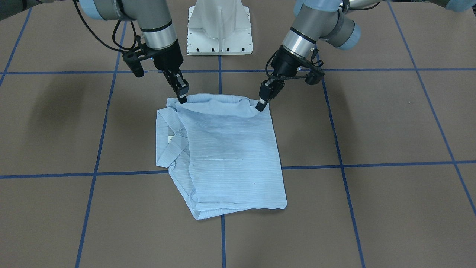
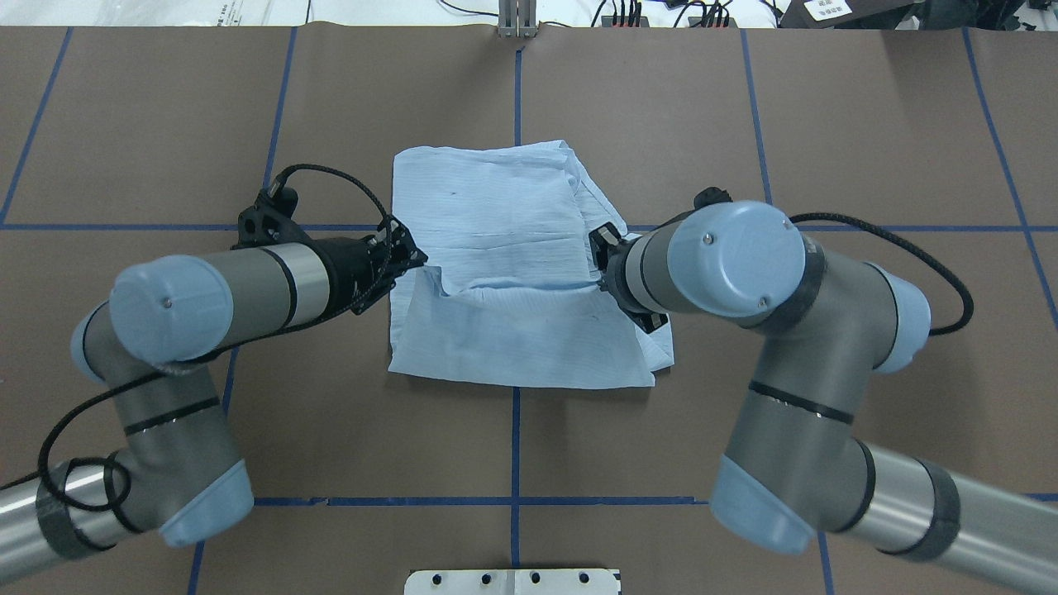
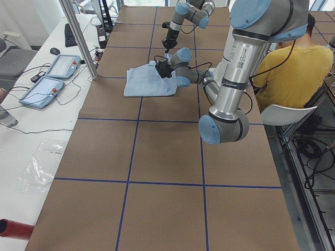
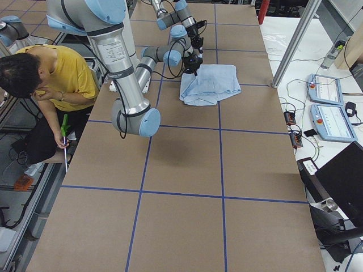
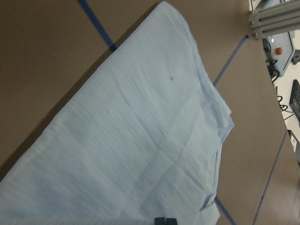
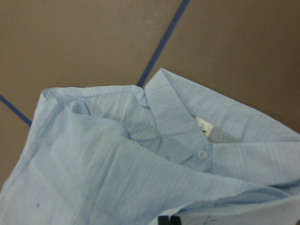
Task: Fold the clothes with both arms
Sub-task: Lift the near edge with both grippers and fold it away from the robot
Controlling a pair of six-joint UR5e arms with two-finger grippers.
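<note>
The left claw [image 1: 261, 106] and the right claw [image 1: 182, 99] each pinch the top edge of the blue shirt [image 1: 230, 156], mid-frame, on the brown tabletop [image 1: 372, 123].

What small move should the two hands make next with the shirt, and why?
Probably carry both hands forward together, away from the robot. The left hand and the right hand each pinch the shirt at its near edge, raised off the table, while the rest lies flat ahead.
</note>
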